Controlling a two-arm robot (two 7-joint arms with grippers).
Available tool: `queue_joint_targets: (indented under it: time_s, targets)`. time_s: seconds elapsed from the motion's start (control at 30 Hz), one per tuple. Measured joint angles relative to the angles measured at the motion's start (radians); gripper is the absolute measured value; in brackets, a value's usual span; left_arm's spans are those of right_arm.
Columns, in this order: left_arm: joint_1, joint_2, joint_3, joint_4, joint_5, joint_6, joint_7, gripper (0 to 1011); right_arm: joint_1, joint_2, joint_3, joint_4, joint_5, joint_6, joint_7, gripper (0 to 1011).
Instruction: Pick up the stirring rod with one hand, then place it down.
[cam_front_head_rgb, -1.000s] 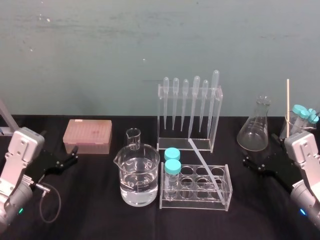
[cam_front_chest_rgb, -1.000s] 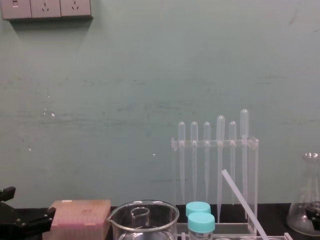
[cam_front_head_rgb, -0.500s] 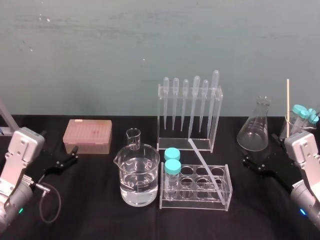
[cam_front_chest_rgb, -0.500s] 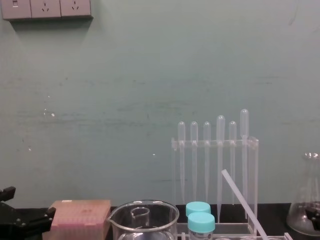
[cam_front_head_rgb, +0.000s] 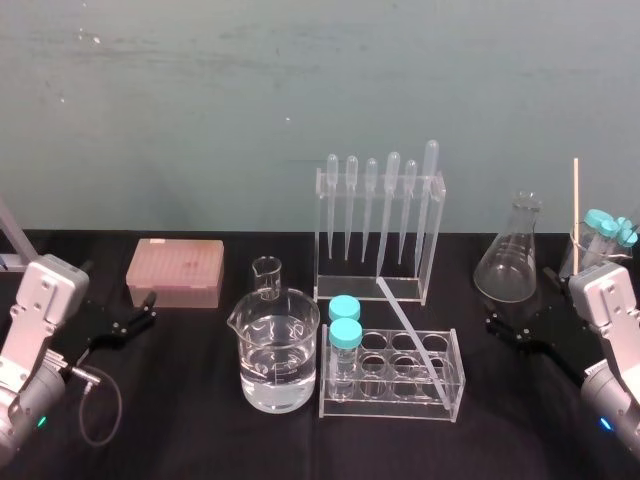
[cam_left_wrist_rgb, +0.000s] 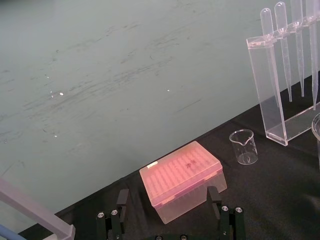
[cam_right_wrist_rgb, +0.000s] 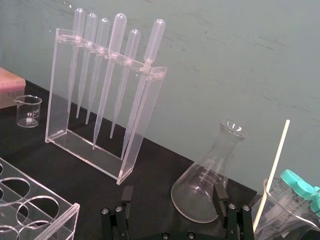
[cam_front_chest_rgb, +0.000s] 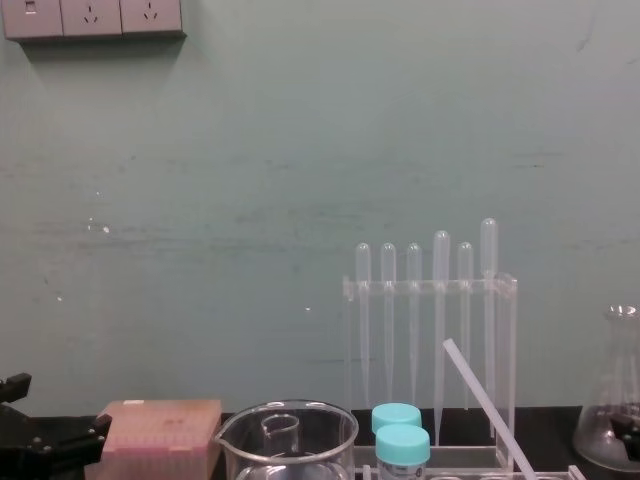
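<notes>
The stirring rod (cam_front_head_rgb: 410, 328) is a thin translucent-white rod leaning in the clear test tube rack (cam_front_head_rgb: 436, 401), its upper end toward the pipette rack (cam_front_head_rgb: 432, 228). In the chest view the stirring rod (cam_front_chest_rgb: 482, 399) slants up to the left. My left gripper (cam_front_head_rgb: 127, 322) is open low at the left, near the pink tip box (cam_front_head_rgb: 175, 272); in its wrist view the left gripper (cam_left_wrist_rgb: 167, 210) holds nothing. At the right my right gripper (cam_front_head_rgb: 520, 326) is open in front of the conical flask (cam_front_head_rgb: 510, 256), with nothing between the right gripper (cam_right_wrist_rgb: 172, 200) fingers.
A large beaker of water (cam_front_head_rgb: 273, 352) and a small beaker (cam_front_head_rgb: 266, 277) stand left of the test tube rack, which holds two teal-capped tubes (cam_front_head_rgb: 345, 322). At the far right a beaker (cam_front_head_rgb: 598, 245) holds capped tubes and a cream stick (cam_front_head_rgb: 576, 205).
</notes>
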Motion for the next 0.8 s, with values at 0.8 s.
queue_joint_targets:
  time_s: [0.8]
  targets:
    - [0.000,0.000,0.000,0.000,0.000,0.000,0.000,1000,0.010,0.008,-0.008,-0.072,-0.154,-0.429,0.119,1003]
